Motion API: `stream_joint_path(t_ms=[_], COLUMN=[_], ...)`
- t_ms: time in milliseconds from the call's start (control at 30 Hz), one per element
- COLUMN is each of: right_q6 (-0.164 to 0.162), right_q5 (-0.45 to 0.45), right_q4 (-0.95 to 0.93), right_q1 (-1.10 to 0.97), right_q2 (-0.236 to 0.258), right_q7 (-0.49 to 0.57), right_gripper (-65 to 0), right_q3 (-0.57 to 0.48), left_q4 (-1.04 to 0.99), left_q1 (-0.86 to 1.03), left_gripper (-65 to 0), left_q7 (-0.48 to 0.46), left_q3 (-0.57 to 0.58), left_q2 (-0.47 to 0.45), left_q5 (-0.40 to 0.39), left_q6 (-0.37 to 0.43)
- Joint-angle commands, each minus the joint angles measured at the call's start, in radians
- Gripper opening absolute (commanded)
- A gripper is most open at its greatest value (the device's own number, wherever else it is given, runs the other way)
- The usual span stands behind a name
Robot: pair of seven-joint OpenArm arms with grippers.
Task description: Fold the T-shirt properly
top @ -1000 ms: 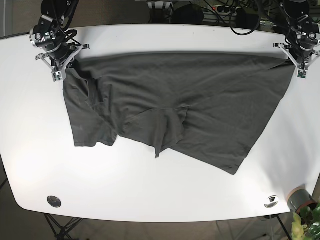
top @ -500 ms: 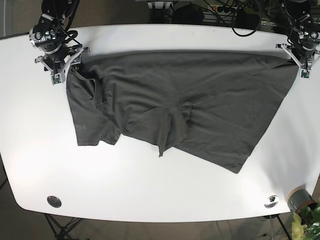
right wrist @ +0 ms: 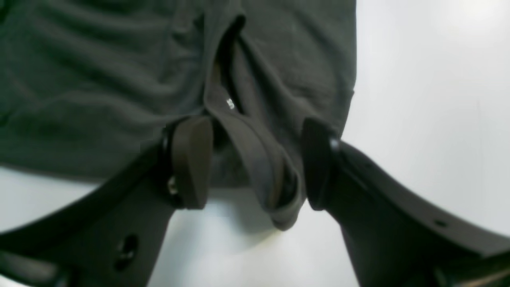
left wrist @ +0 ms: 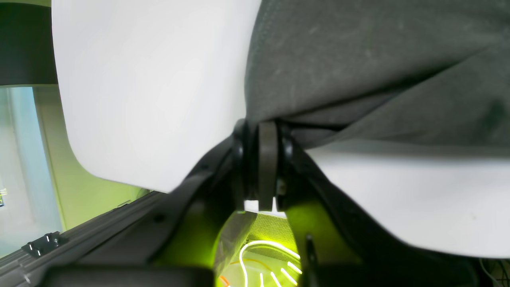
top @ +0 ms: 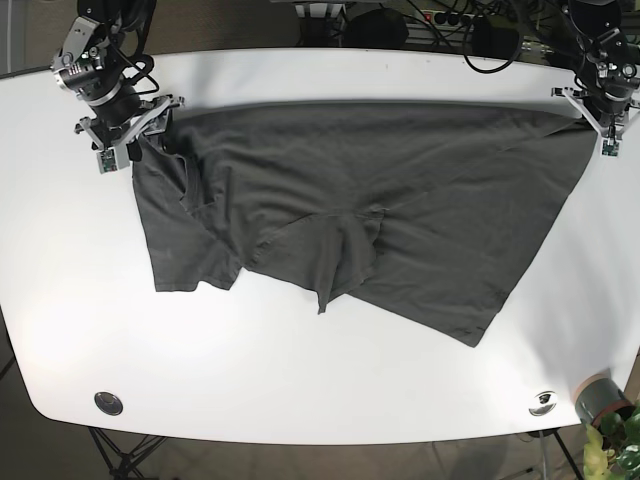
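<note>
Grey T-shirt [top: 360,215] lies spread on the table [top: 300,380], left hand [left wrist: 261,131] pinching its corner (right hand [right wrist: 255,159] spread wide around a fold).

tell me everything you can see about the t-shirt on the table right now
The T-shirt is dark grey, soft knit fabric, lying spread but crumpled on the white table. Its far edge is pulled fairly straight between the two arms, while the near side hangs in uneven points, with a folded flap bunched near the middle. The left gripper has its jaws shut on one corner. The right gripper has its jaws apart, with a rolled fold of fabric lying between them, resting against one finger.
</note>
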Motion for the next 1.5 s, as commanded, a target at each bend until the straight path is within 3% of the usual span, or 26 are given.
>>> stream_joint_path(t_ms=[0, 133, 300, 367, 500, 633, 1067, 1467], right_q6=[-0.002, -0.004, -0.002, -0.002, -0.002, -0.002, -0.004, 0.004], right_q5=[0.013, -0.034, -0.183, -0.218, -0.269, -0.267, -0.277, -0.266], right_q4=[0.022, -0.007, -0.065, -0.097, -0.193, -0.257, -0.303, -0.392], right_q1=[0.014, 0.083, 0.178, 0.212, 0.272, 0.296, 0.315, 0.313], right_q2=[0.007, 0.008, 0.007, 0.007, 0.008, 0.027, 0.031, 0.039], right_q7=[0.018, 0.017, 0.017, 0.017, 0.017, 0.017, 0.024, 0.024], right_gripper=[-30.6, -30.6, -30.6, -30.6, -30.6, -30.4, -30.3, -30.0], right_q3=[0.0, 0.006, 0.005, 0.006, 0.008, 0.008, 0.089, 0.094], left_q4=[0.016, 0.016, 0.016, 0.017, 0.017, 0.019, 0.025, 0.019], left_q1=[-0.001, -0.001, -0.001, -0.001, -0.002, -0.03, -0.094, -0.234], left_gripper=[-65.0, -65.0, -63.9, -58.7, -41.5, -31.0, -30.0, -30.0], left_q7=[-0.01, -0.01, -0.009, -0.009, -0.009, -0.003, -0.003, -0.003], left_q3=[-0.008, -0.008, -0.008, -0.006, -0.006, -0.009, -0.011, -0.005], left_q2=[-0.019, -0.019, -0.019, -0.019, -0.019, -0.019, -0.019, -0.02], left_q5=[0.001, 0.001, 0.001, 0.001, 0.001, 0.001, -0.001, 0.007], left_q6=[0.007, 0.007, 0.007, 0.007, 0.007, 0.007, 0.007, 0.007])
